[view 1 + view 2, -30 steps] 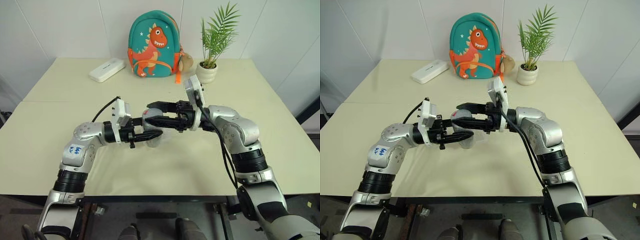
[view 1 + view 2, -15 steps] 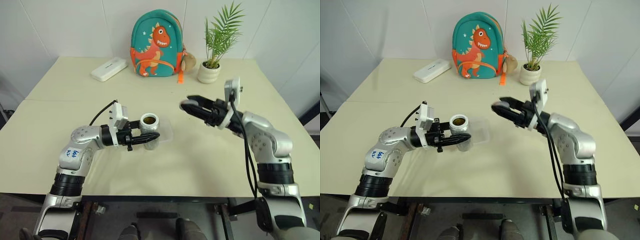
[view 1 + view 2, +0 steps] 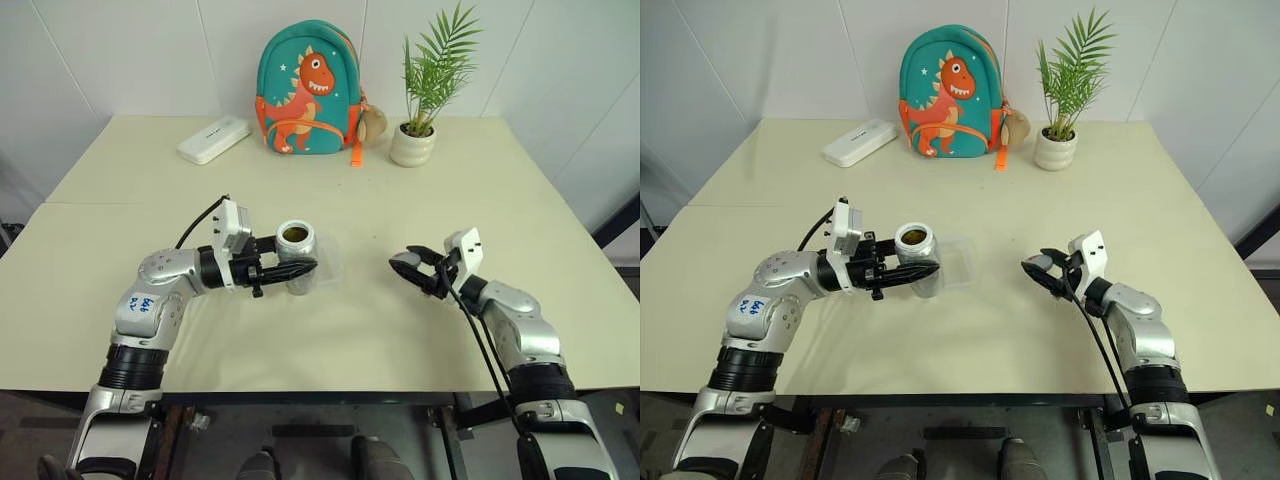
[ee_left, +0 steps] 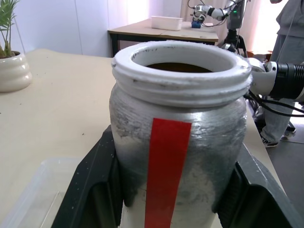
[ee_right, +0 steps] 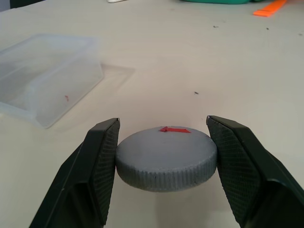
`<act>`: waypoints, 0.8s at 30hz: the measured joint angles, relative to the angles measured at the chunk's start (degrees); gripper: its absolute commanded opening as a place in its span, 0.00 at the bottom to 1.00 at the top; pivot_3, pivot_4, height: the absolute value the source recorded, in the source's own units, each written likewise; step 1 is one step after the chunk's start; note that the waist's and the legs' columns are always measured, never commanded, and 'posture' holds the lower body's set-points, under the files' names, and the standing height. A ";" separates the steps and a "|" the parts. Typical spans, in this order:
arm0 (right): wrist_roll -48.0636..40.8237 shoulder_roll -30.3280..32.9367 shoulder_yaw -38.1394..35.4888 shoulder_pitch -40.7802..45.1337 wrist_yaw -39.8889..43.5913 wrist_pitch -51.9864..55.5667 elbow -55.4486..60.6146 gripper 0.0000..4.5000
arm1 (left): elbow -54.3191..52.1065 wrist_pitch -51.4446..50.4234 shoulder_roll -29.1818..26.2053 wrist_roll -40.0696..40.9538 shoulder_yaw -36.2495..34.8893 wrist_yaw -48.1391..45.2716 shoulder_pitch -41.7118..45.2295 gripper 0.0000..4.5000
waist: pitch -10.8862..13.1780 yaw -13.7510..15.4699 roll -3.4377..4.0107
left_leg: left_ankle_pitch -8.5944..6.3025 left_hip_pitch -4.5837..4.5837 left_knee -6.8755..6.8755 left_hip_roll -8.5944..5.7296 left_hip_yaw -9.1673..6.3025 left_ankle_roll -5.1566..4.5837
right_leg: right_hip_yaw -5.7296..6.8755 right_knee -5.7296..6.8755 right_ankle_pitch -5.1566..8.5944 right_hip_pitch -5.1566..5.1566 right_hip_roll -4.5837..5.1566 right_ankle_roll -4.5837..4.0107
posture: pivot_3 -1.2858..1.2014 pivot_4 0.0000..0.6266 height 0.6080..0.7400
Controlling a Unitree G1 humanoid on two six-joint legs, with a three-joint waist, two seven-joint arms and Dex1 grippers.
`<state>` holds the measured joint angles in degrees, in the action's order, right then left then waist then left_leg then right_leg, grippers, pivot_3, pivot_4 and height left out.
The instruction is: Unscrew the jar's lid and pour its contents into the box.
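Observation:
My left gripper (image 3: 300, 268) is shut on the jar (image 3: 295, 250), holding it upright over the middle of the table, level with its labelled body (image 4: 175, 142). The jar's mouth is uncovered, and its dark contents (image 4: 178, 68) show inside. Directly behind and to the right of the jar lies the clear box (image 3: 328, 262), which is also the box (image 5: 47, 76) in the right wrist view. Off to the right, low over the table, my right gripper (image 3: 407, 267) is shut on the grey lid (image 5: 166, 156), which lies flat between the fingers (image 5: 102, 161) with its red mark facing up.
A dinosaur backpack (image 3: 305, 90), a potted plant (image 3: 415, 140) and a flat white case (image 3: 213, 138) stand along the table's far edge. The table top (image 3: 380, 330) in front of the grippers is bare. A person (image 4: 289, 47) stands beyond the table.
My right gripper has drawn away from the jar, moving right and down with the lid in it. The jar's mouth is now uncovered. The left gripper and jar have stayed put.

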<state>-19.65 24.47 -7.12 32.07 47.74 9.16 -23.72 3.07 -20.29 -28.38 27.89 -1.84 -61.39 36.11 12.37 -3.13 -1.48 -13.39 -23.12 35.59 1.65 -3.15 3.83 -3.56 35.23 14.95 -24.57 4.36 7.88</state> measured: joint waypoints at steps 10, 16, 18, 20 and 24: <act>-2.35 -0.04 -0.19 0.35 1.28 2.55 0.84 1.00 | 0.30 -0.32 -0.54 0.03 -0.45 -0.24 1.26 0.44 | 0.00 -0.06 0.00 | 0.00 0.01 0.01 0.00 0.00 0.00 | 0.00 0.04 0.00 0.00 0.00 0.00 | 0.52 0.24 1.00; -4.70 3.63 0.72 3.01 6.05 7.05 10.46 1.00 | 4.26 -0.09 -1.72 0.01 -1.49 -0.79 3.01 0.44 | 0.00 0.05 0.00 | 0.01 0.03 0.04 0.00 -0.01 0.01 | 0.00 0.09 0.00 0.00 -0.01 0.00 | 0.52 0.24 1.00; -5.32 5.26 2.98 3.46 9.26 8.92 15.37 1.00 | 6.42 0.32 -1.88 0.01 -2.39 -0.92 4.83 0.44 | 0.00 0.07 0.00 | 0.01 0.03 0.03 0.00 -0.03 0.01 | 0.01 0.08 0.00 0.01 -0.03 0.00 | 0.52 0.24 1.00; -5.30 6.99 5.93 3.62 12.60 9.82 19.61 1.00 | 8.69 1.29 -2.34 -0.02 -2.83 -1.52 7.13 0.44 | 0.00 0.11 0.00 | 0.00 0.02 0.04 0.00 -0.03 0.01 | 0.01 0.06 0.01 0.02 -0.03 0.01 | 0.52 0.24 1.00; -5.78 8.35 8.80 4.30 14.52 13.28 24.82 1.00 | 18.40 6.85 -3.74 -2.87 -2.91 -2.34 12.22 0.44 | 0.00 0.15 0.00 | 0.00 0.01 0.06 0.00 -0.02 0.02 | 0.02 0.06 0.00 0.00 -0.03 0.01 | 0.52 0.24 1.00</act>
<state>-25.43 32.82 1.68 36.37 62.26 22.44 1.10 21.47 -13.44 -32.12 25.02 -4.75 -63.72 48.33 12.37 -2.98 -1.48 -13.38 -23.10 35.65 1.65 -3.17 3.85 -3.55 35.29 14.95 -24.56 4.33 7.88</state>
